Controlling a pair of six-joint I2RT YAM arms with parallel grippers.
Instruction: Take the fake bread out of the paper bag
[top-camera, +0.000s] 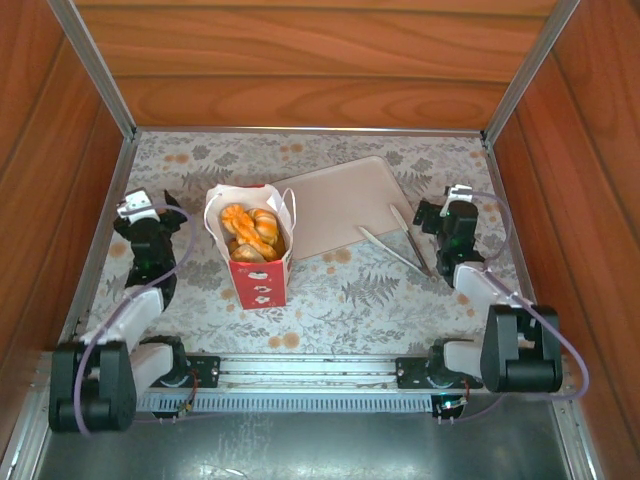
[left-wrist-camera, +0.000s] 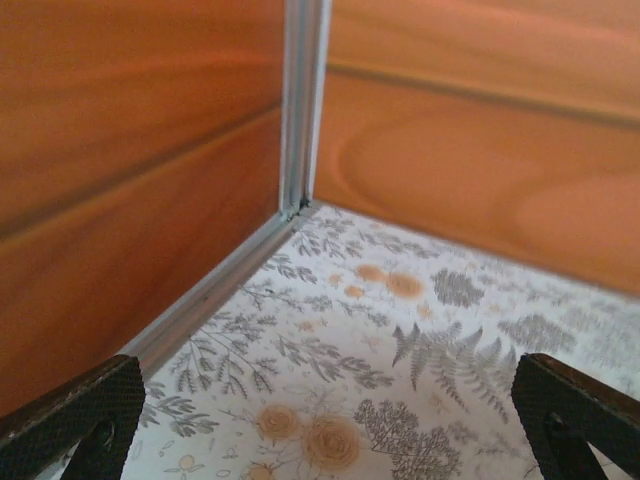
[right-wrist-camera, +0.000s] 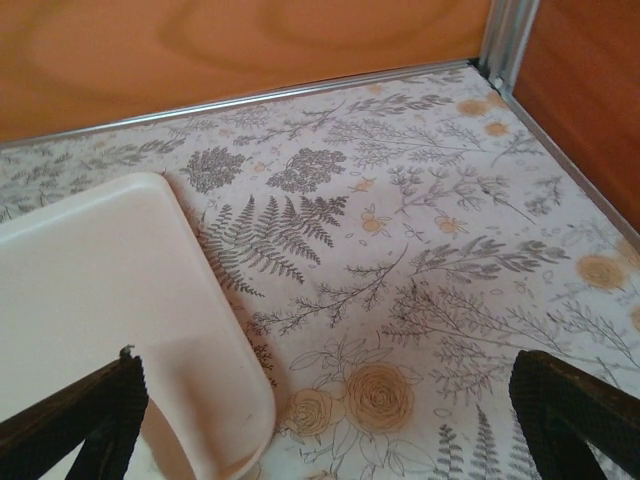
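Fake bread (top-camera: 252, 230), glossy golden-orange, sits heaped in the open paper bag (top-camera: 262, 278) just right of your left jaws in the top view. None is out yet, so I judge the first reach is next: swing over the mouth and pinch the top piece. The left wrist view shows those jaws wide and empty over the patterned worktop (left-wrist-camera: 400, 340); the right wrist view shows your right jaws wide and empty, the tray (right-wrist-camera: 100, 290) corner at their left.

One small white-and-red paper bag (top-camera: 262, 282), one flat beige tray (top-camera: 335, 205), one pair of slim metal tongs (top-camera: 409, 238) and two black-and-white robot arms (top-camera: 150, 262) are counted; at least three glossy golden toy pastries (top-camera: 250, 232) are made out.
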